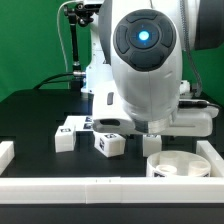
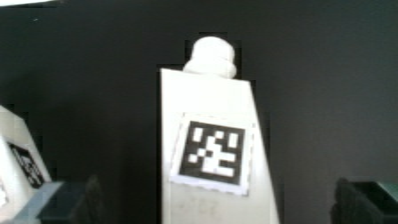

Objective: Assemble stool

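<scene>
assembly is judged barely begun. in the exterior view, the round disc (image 1: 180, 166) is seen lying on the black table (image 1: 30, 112) at the exterior view's right, with no leg fitted; a loose leg (image 1: 110, 144) and a second leg (image 1: 64, 140) are left apart from it. in the wrist view, a third leg (image 2: 210, 130) is framed between the wide-spread fingers (image 2: 63, 205) of the gripper (image 2: 214, 205), ungripped. all three are yet to be mounted.

Between the jaws, the leg (image 2: 210, 120) is white with one black-and-white square tag (image 2: 215, 152). Just outside one jaw, a second leg (image 2: 18, 150) is white with a like tag. The table (image 2: 320, 90) is black, the fingers (image 2: 71, 205) dark, the disc (image 1: 176, 166) white.
</scene>
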`<act>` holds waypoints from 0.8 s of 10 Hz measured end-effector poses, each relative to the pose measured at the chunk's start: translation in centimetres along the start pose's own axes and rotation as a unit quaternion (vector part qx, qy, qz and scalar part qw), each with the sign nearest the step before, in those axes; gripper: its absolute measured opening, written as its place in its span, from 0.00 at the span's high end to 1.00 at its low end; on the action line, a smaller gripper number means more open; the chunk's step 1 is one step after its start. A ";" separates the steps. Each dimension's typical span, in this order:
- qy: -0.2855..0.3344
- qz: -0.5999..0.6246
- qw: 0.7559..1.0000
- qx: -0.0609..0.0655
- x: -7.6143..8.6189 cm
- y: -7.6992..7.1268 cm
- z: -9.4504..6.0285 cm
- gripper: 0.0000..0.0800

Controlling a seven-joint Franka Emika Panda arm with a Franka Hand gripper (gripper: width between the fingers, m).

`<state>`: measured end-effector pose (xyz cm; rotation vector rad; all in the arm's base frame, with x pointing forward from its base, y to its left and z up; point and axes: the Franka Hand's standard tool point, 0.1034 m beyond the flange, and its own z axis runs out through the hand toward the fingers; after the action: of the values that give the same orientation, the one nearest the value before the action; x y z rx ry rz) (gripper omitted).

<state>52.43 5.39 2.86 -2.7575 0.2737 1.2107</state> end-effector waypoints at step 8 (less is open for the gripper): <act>0.029 -0.005 1.000 -0.003 1.4 -0.5 2.0 0.19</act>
<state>52.00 6.11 0.48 -2.7982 0.2627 1.1335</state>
